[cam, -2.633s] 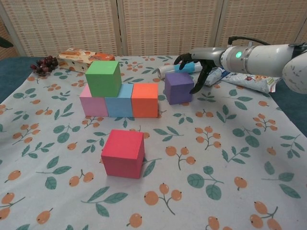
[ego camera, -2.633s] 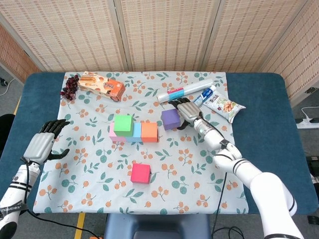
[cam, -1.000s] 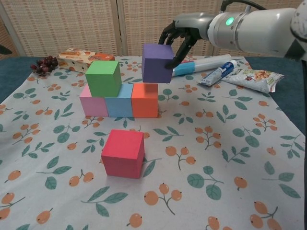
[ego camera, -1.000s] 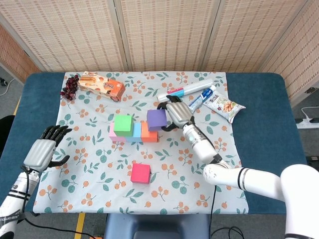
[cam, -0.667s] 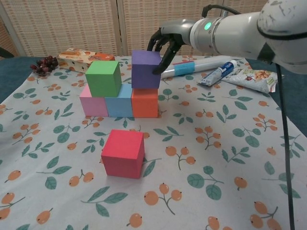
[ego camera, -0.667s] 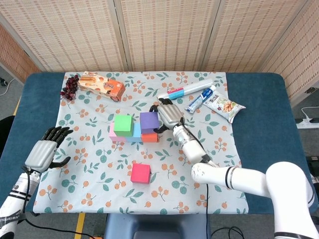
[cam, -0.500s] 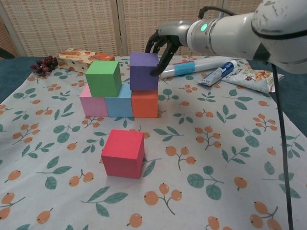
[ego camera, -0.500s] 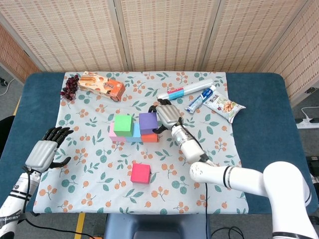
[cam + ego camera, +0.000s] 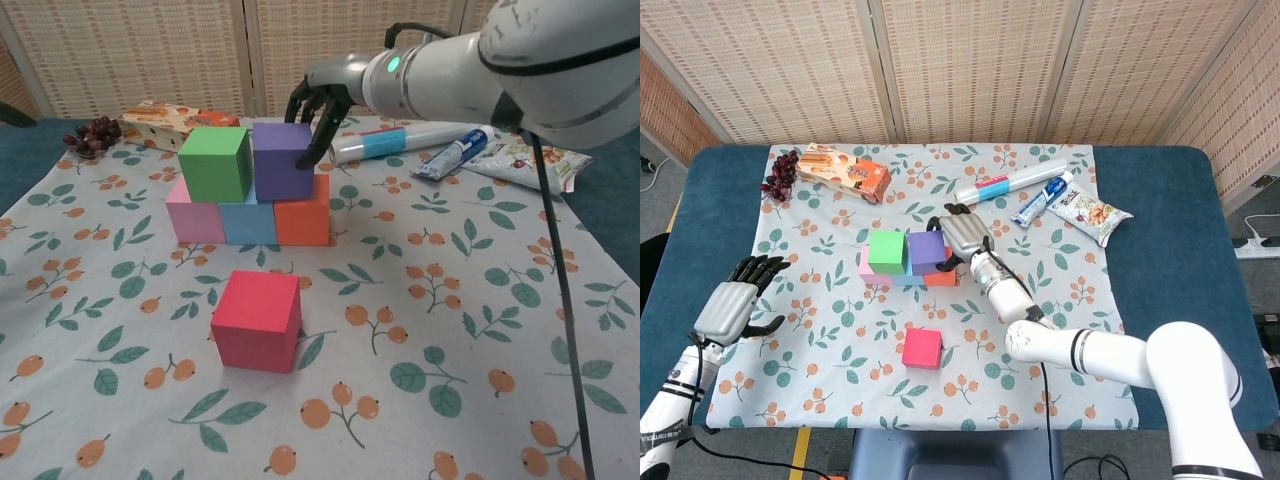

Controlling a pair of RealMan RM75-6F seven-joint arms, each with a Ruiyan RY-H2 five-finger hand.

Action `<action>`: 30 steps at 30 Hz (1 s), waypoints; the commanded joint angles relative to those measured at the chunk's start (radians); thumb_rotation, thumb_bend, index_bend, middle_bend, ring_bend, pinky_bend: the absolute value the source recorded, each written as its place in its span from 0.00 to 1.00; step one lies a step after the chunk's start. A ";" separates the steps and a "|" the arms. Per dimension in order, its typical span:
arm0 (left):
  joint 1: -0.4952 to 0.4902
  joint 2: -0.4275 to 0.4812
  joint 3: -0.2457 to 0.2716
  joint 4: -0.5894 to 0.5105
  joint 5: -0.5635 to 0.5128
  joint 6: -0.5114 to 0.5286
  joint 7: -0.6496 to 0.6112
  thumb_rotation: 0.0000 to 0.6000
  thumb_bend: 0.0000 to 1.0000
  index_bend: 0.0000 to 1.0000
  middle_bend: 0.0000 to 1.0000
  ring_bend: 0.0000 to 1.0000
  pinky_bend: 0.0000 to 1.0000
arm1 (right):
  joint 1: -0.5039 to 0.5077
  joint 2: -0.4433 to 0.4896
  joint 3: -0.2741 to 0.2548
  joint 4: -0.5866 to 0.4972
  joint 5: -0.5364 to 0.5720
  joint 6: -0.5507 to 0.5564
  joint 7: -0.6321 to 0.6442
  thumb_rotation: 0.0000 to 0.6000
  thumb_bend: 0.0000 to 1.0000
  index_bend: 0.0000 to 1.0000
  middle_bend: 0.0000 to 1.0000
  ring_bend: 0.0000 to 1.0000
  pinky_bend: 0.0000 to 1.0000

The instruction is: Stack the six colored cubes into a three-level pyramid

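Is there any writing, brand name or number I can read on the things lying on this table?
None of it can be read.
Snack box: printing is there, too blurred to read.
Long roll with a blue and red label: lettering too small.
Toothpaste tube: print too small.
Snack bag: pictures show, words blurred.
The cubes, such as the red cube, are plain, with no marks.

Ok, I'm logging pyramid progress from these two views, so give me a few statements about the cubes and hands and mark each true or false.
1. The right hand grips the purple cube. True.
2. The purple cube sits beside the green cube on the second level. True.
3. The red cube tops the pyramid. False: it lies alone on the cloth, in front of the stack.
4. The left hand holds a cube. False: it holds nothing, fingers apart.
5. The bottom row is pink, blue, orange. True.
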 commanded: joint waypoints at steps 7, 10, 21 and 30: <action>0.003 -0.004 0.000 0.012 0.009 0.002 -0.018 1.00 0.29 0.14 0.08 0.00 0.04 | 0.027 -0.005 -0.009 0.000 0.052 0.020 -0.036 1.00 0.15 0.29 0.37 0.04 0.00; 0.004 -0.006 0.000 0.017 0.013 0.001 -0.025 1.00 0.29 0.14 0.08 0.00 0.04 | 0.036 -0.009 -0.010 0.001 0.066 0.028 -0.048 1.00 0.15 0.29 0.37 0.04 0.00; 0.004 -0.013 0.001 0.035 0.024 -0.001 -0.047 1.00 0.29 0.14 0.08 0.00 0.04 | 0.062 -0.018 -0.010 -0.006 0.130 0.051 -0.091 1.00 0.15 0.27 0.37 0.04 0.00; 0.003 -0.017 0.003 0.044 0.033 -0.003 -0.062 1.00 0.29 0.14 0.08 0.00 0.04 | 0.070 -0.021 -0.006 -0.022 0.154 0.087 -0.119 1.00 0.15 0.27 0.37 0.04 0.00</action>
